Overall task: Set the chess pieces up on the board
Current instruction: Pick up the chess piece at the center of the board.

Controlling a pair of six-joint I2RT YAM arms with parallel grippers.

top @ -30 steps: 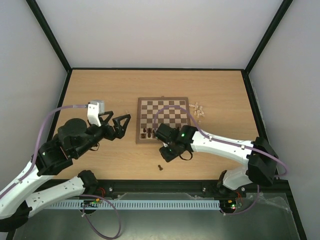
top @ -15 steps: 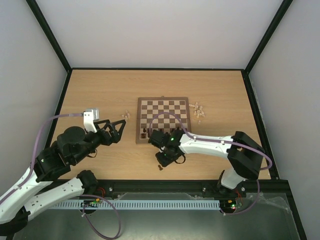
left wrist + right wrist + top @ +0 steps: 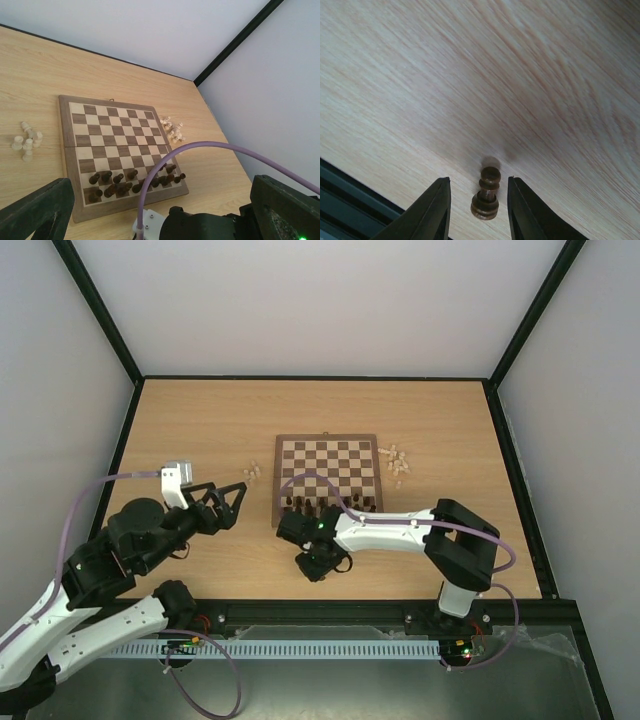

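The board (image 3: 327, 454) lies mid-table, with dark chess pieces (image 3: 322, 504) crowded on its two near rows. One dark pawn (image 3: 486, 195) lies on its side on the tabletop just short of the board. My right gripper (image 3: 478, 184) is open around it, with a gap on each side of the pawn. In the top view the right gripper (image 3: 316, 561) hides that pawn. My left gripper (image 3: 222, 502) hangs wide open and empty, left of the board. In the left wrist view its fingers (image 3: 37, 214) frame the board (image 3: 75, 165) and the dark pieces (image 3: 131, 181).
Pale pieces lie in two loose groups on the table, one left of the board (image 3: 251, 473) and one right of it (image 3: 398, 462). The table's dark near edge (image 3: 350, 192) runs close behind the right gripper. The right arm's purple cable (image 3: 200, 150) arcs across the left wrist view.
My right gripper has swung left and toward the near edge, from the board's front rim down over the loose dark pawn. My left arm has drawn back to the left, away from the board.
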